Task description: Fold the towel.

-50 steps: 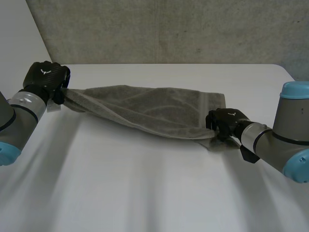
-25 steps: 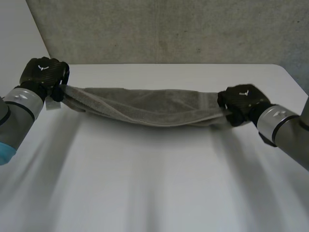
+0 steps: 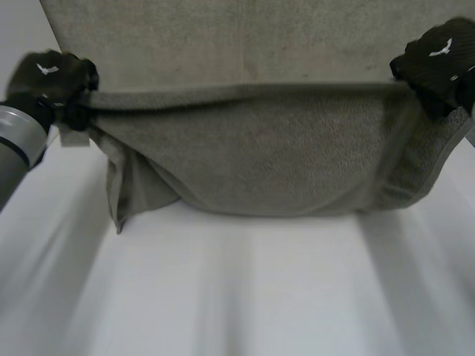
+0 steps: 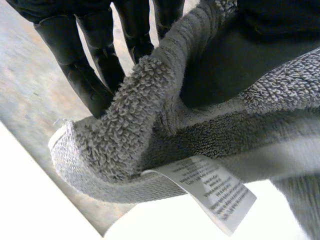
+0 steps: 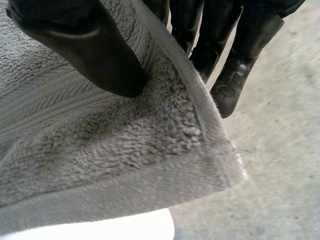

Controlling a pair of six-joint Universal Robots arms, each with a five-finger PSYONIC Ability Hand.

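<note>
White desk (image 3: 237, 297) underneath. Grey terry towel (image 3: 274, 156) held up and spread wide between both hands, top edge taut, lower part sagging in a curve; cannot tell whether it touches the desk. Left robot hand (image 3: 50, 78) closed on the upper left corner, cloth pinched between thumb and fingers (image 4: 82, 70). Right robot hand (image 3: 439, 61) clamps the upper right corner, thumb (image 5: 85, 45) pressed into the pile. White care label (image 4: 210, 192) hangs beside the left grip.
</note>
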